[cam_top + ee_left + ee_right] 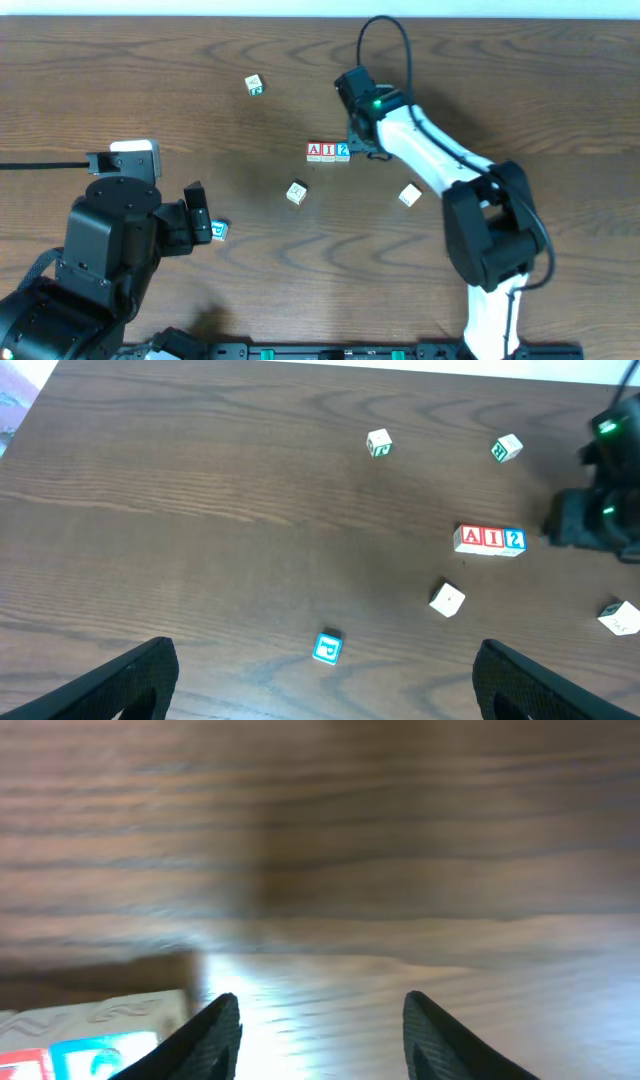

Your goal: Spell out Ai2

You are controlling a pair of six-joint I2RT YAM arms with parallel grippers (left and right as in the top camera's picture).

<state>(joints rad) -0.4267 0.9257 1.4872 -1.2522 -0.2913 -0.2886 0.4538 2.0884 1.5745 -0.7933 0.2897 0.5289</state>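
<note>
Three letter blocks stand touching in a row at the table's middle: a red A [314, 151], a red I [328, 151] and a blue 2 [343, 151]. The row also shows in the left wrist view [489, 540]. My right gripper [364, 146] is open and empty just right of the 2 block; its wrist view shows bare wood between the fingers [318, 1025] and the blue block's corner [105, 1055] at lower left. My left gripper [325, 680] is open and empty at the left front, with a blue block [219, 231] lying just ahead of it [327, 648].
Loose blocks lie around: a green-lettered one [254, 85] at the back, a pale one [296, 193] below the row, another pale one [410, 195] to the right. The right arm [450, 160] stretches across the right side.
</note>
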